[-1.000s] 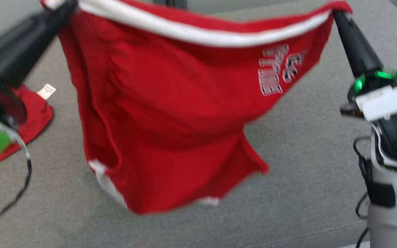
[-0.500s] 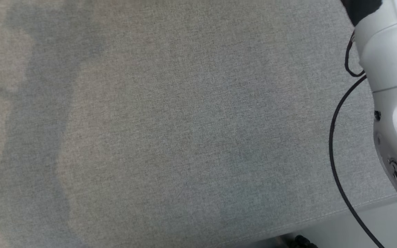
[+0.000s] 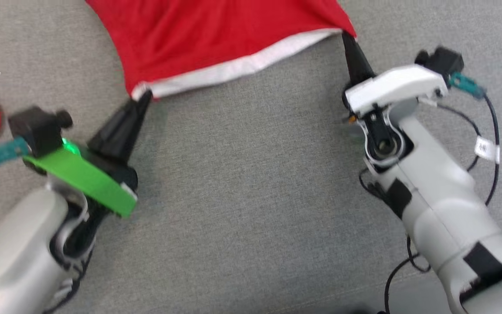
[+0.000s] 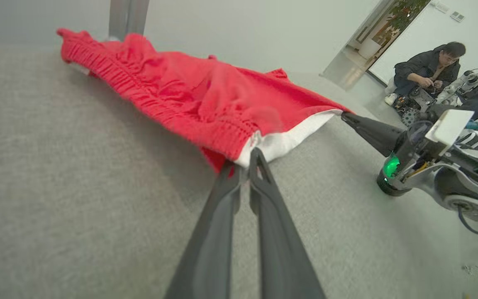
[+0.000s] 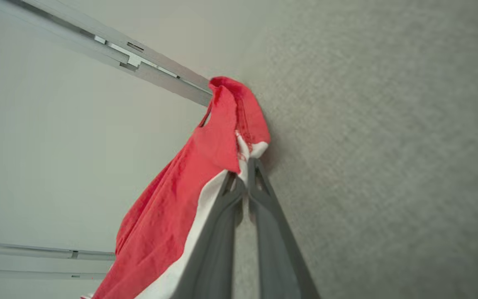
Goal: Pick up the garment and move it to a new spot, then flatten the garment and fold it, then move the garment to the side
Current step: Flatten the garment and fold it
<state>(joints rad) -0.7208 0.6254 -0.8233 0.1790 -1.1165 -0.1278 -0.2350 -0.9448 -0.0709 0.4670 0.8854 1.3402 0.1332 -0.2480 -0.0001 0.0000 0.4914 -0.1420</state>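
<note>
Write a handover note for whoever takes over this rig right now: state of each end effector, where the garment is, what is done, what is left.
Left end effector: shut on a white-hemmed corner of the red garment.
Right end effector: shut on the other hem corner.
Garment: stretched between them, lying rumpled on the grey fabric surface.
Done: pickup, apparently the relocation.
Left: release, flatten, fold, move aside.

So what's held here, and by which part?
The red garment, by its white-edged hem: left end effector pinches one corner, right end effector the other.
</note>
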